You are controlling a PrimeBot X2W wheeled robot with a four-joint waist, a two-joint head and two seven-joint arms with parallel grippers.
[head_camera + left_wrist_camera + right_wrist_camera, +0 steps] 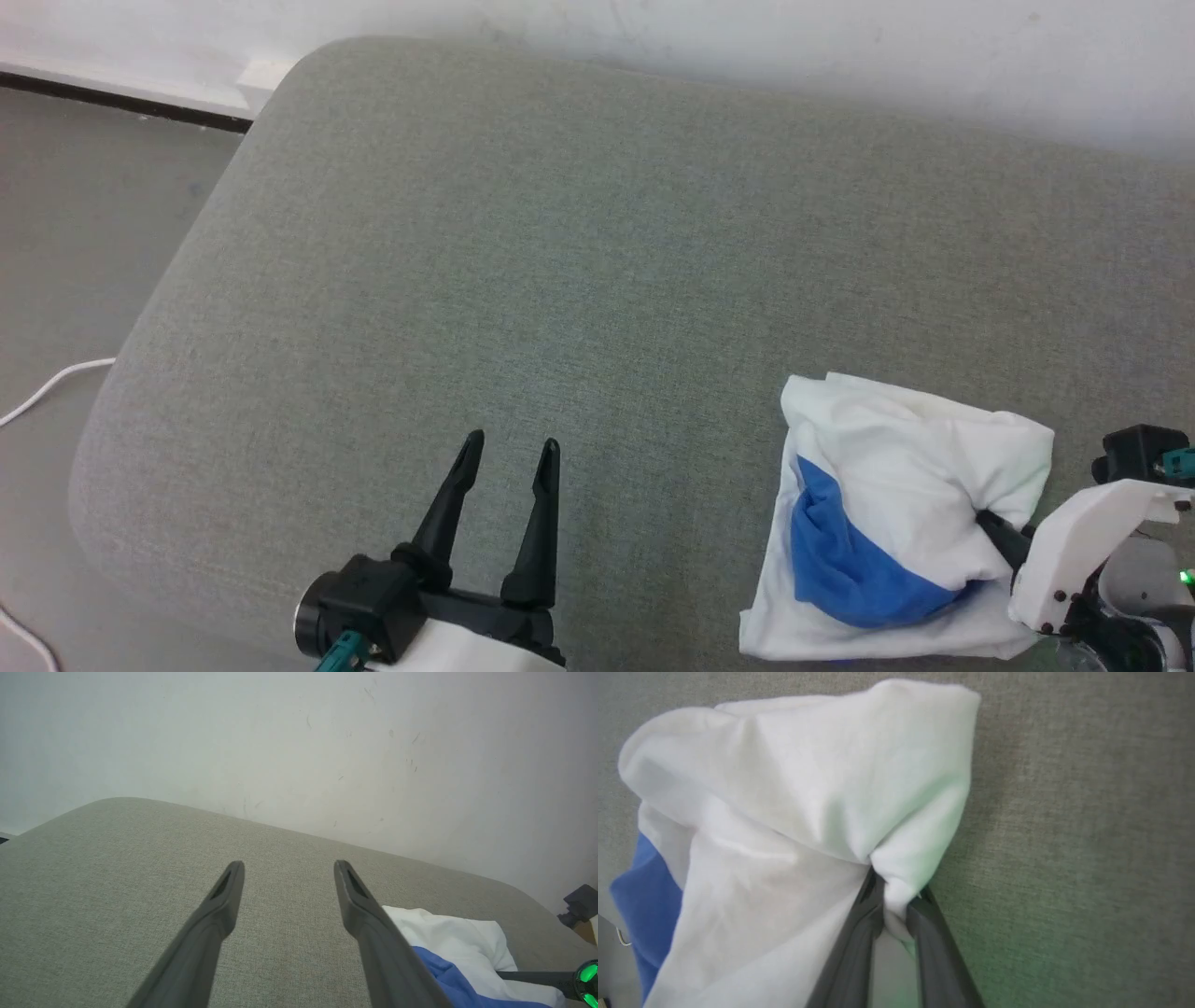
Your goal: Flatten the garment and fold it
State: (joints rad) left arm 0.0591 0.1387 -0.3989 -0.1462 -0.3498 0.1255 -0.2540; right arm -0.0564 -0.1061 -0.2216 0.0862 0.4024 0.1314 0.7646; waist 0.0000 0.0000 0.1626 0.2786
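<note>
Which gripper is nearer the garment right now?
Right. The right gripper pinches a white fold of the garment; the left gripper hovers open over the cushion, apart.

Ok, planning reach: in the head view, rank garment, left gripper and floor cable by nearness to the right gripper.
1. Garment, pinched by right gripper, lower right.
2. Left gripper, lower left, open.
3. Cable, far left on floor.

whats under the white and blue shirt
The garment lies bunched on the grey cushion, the right tool pinching a white fold. Anything beneath the heap is covered.
</note>
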